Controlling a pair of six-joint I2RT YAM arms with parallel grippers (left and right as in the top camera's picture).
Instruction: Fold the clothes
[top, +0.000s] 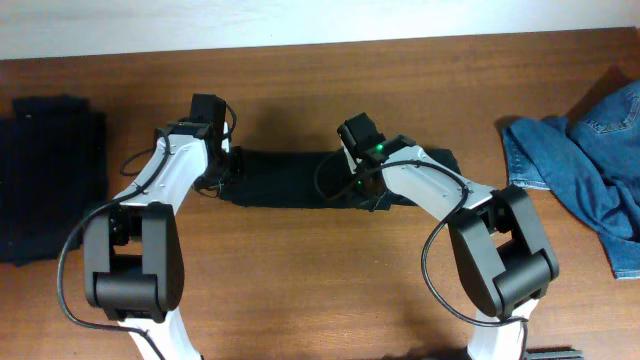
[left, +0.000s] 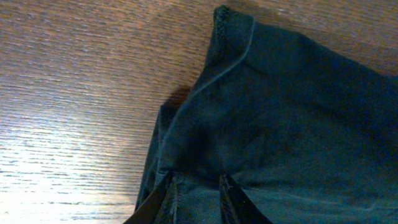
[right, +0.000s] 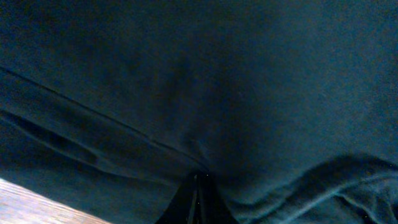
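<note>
Overhead, the black garment (top: 290, 178) lay in the middle of the table (top: 320, 290), pulled out into a long, narrow band from left to right. It was plain, matte and dark, with no print on it. The left wrist view showed a stitched hem running along its edge and a corner lying flat on the wood. The right wrist view was almost filled by the same cloth, with a seam line and soft creases that ran together at the fingertips.

The left gripper (top: 222, 172) was at the left end of the band, and its fingers (left: 239, 200) were partly open at a fold of the cloth. The right gripper (top: 362, 185) was over the right part of the band, with its fingers pressed together and pinching the cloth.

The table was brown wood with a clear grain, and a pale wall (top: 300, 20) ran behind its far edge.

A second pile of black clothes (top: 50, 175) lay folded at the left edge of the table, well apart from the garment. A crumpled blue denim piece (top: 590, 160) lay at the right edge, also apart. The white right arm (top: 430, 185) crossed over the right end of the band and hid part of it from above.
</note>
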